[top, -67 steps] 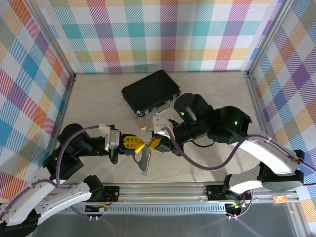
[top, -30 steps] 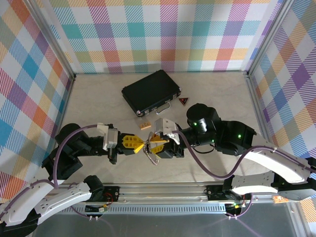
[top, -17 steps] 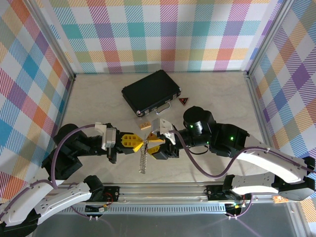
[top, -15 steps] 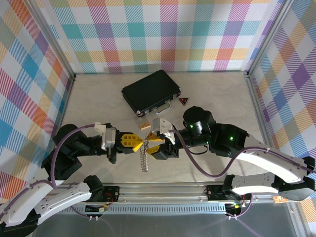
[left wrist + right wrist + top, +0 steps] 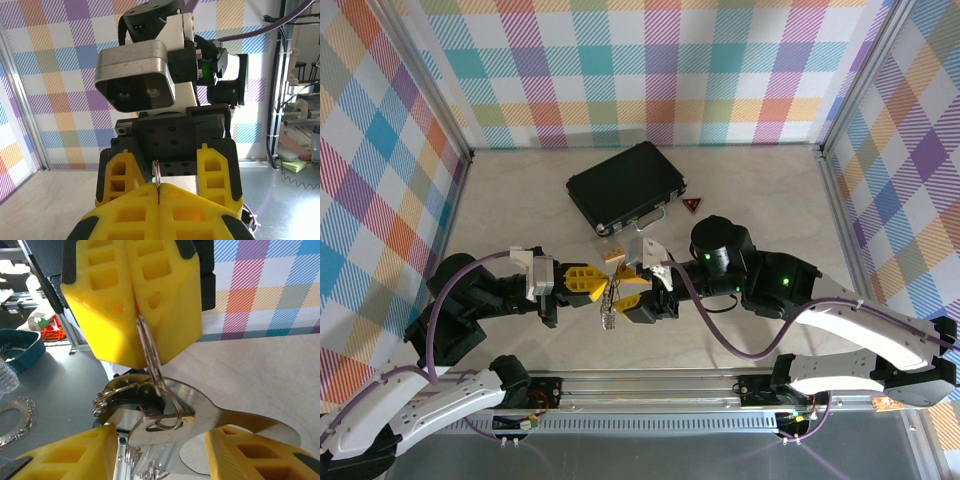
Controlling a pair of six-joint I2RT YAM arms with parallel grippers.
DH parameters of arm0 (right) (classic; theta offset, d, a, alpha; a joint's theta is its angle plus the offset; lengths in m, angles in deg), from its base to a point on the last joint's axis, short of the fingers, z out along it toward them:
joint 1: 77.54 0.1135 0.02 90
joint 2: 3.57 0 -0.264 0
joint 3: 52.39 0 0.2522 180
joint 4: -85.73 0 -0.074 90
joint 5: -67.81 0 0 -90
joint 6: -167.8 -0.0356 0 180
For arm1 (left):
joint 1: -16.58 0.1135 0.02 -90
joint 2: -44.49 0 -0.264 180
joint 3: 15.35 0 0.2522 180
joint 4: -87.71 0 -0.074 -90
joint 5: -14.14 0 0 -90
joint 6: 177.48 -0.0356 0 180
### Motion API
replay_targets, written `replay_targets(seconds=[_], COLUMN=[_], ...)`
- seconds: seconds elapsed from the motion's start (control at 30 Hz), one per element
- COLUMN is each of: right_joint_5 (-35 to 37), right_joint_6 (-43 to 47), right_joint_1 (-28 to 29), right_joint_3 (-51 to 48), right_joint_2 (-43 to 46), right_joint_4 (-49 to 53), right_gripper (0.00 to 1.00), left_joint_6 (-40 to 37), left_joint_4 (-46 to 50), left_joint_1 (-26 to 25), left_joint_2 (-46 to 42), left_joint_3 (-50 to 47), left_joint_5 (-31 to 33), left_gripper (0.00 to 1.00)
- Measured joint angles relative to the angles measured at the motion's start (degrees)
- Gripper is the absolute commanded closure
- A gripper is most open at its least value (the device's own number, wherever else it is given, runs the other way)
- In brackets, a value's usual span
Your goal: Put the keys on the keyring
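The keyring (image 5: 150, 357) is a thin silver wire loop, and my left gripper (image 5: 159, 186) is shut on its upper part. The loop runs down through the slot of a flat silver key (image 5: 165, 422). More silver keys (image 5: 235, 415) and small rings (image 5: 107, 395) hang in a bunch beside it, with a dark head (image 5: 152, 399) among them. My right gripper (image 5: 161, 436) is open, one yellow finger on each side of the bunch and neither touching it. From above, the bunch (image 5: 608, 310) dangles between the left gripper (image 5: 602, 287) and the right gripper (image 5: 622, 292), which face each other.
A black case (image 5: 626, 186) with a silver handle lies behind the grippers. A small tan wooden block (image 5: 613, 254) sits just beyond them, and a red-and-black triangle (image 5: 692, 205) lies right of the case. Checked walls enclose the table.
The bunch hung long and straight below the grippers half a second ago; it now hangs shorter and more bunched. The left gripper has shifted slightly toward the case.
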Motion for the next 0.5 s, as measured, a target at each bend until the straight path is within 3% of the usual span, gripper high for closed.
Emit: replay_targets(seconds=[0.37,0.5], right_joint_5=[2.80,3.08], right_joint_6=[-0.52,-1.31], right_joint_1=[0.00,0.00], right_joint_3=[-0.11,-0.13], right_joint_2=[0.00,-0.02], right_joint_4=[-0.81,-0.83], right_gripper=[0.45,0.53], left_joint_6=[-0.17,-0.17], left_joint_4=[0.76,1.05], left_joint_1=[0.00,0.00], left_joint_2=[-0.07,-0.17], left_joint_3=[-0.22,-0.22], left_joint_5=[0.59,0.57], left_gripper=[1.00,1.00])
